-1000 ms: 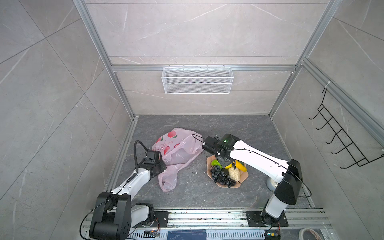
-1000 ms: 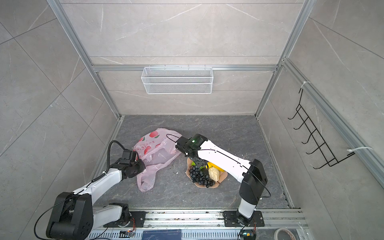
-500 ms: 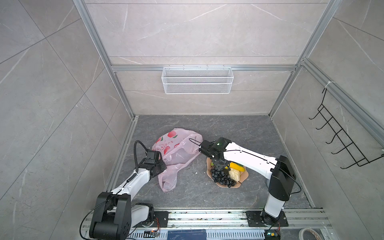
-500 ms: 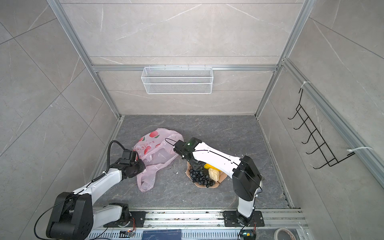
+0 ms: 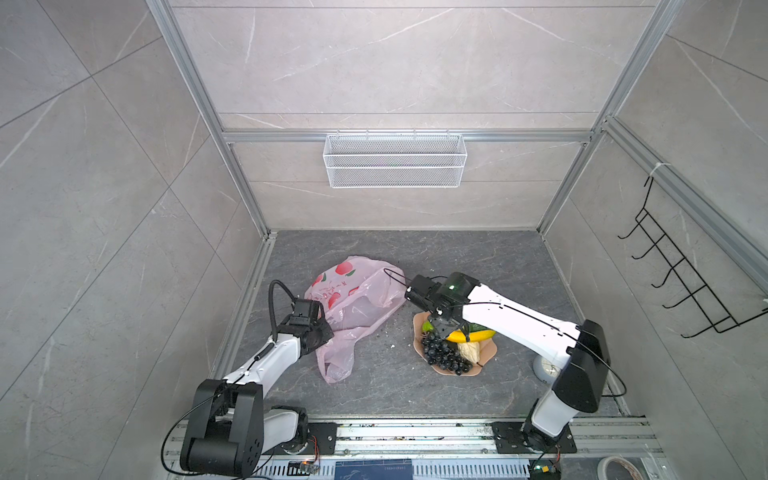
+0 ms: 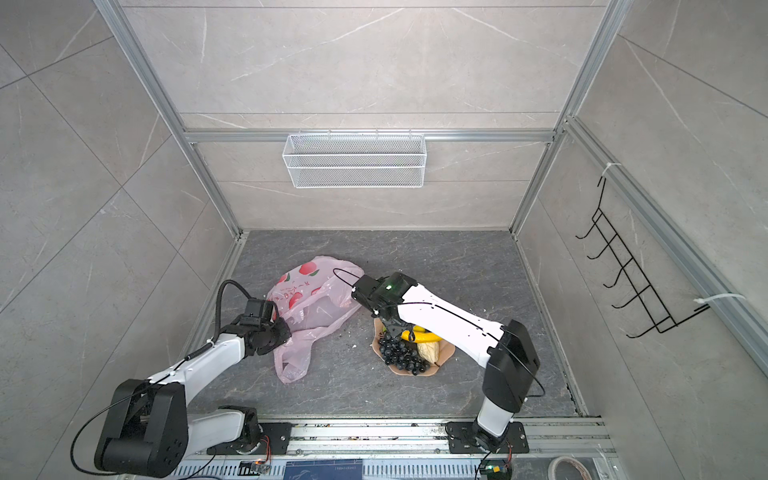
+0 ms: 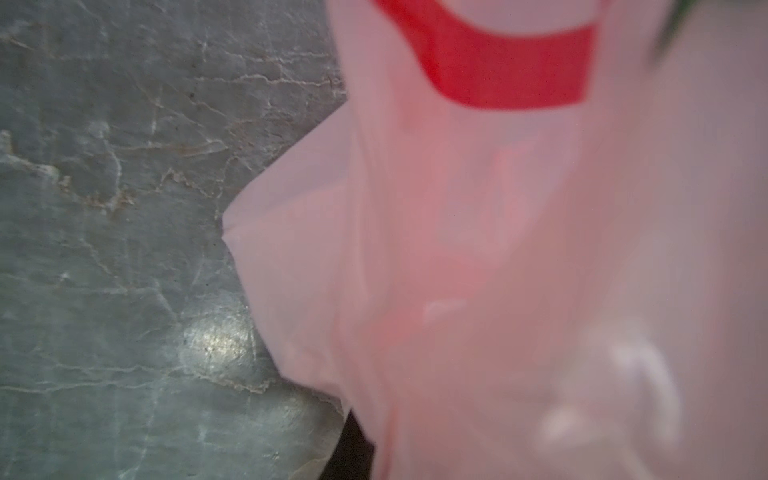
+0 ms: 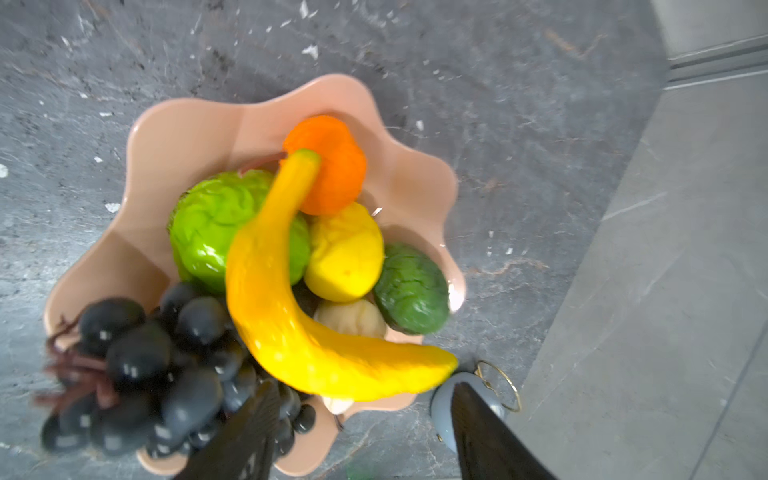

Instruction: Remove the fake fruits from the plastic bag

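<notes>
The right hand (image 8: 365, 386) is released: in its wrist view the two black fingers (image 8: 249, 432) stand wide apart and nothing is between them. It hangs just above the fake fruits, over the banana (image 8: 291, 311) and the grape bunch (image 8: 137, 365), and I cannot tell if a finger touches them. In both top views this hand (image 5: 442, 330) points down at the left part of the plate (image 5: 486, 353), a little right of the middle of the frame.

The left hand (image 5: 322, 328) is clenched on the lower left edge of the plastic bag (image 5: 357, 299); its wrist view shows blurred pink film (image 7: 478, 270) in the middle and right, and bare grey counter on the left.

All the fruits that show lie piled on the peach-coloured scalloped plate (image 8: 178, 129): the banana on top, the orange (image 8: 328, 166), a bright green fruit (image 8: 216, 224), a yellow one (image 8: 345, 253), a dark green one (image 8: 411, 291) and a cream piece (image 8: 353, 318). The grapes hang over the plate's edge.

The bag lies slack on the grey counter (image 5: 415, 257), left of the middle in a top view, near the plate but apart from it. It carries red peach prints (image 5: 344, 268) and a line of red lettering (image 5: 328, 286), too small to read.
</notes>
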Available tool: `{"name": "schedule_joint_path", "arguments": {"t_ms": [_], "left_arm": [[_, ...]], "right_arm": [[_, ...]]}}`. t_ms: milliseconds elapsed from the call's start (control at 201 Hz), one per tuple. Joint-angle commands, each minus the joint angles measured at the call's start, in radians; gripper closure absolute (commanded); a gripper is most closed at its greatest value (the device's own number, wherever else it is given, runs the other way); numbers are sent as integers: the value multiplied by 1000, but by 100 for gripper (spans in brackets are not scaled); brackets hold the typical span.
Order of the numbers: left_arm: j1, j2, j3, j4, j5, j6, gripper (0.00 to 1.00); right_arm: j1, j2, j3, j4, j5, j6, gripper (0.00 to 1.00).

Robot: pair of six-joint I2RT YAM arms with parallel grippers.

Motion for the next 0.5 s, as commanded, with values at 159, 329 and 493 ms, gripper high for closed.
{"name": "schedule_joint_path", "arguments": {"t_ms": [159,329,493], "left_arm": [[-150,230,444,-55,16,10,94],[-209,505,823,-114,111,60,94],[-248,765,1189,-210,246,135,93]], "right_arm": [[3,-235,-8,-34,236,131,31],[2,-415,-115,36,280,209,31],[3,-552,-225,83,276,282,30]]}}
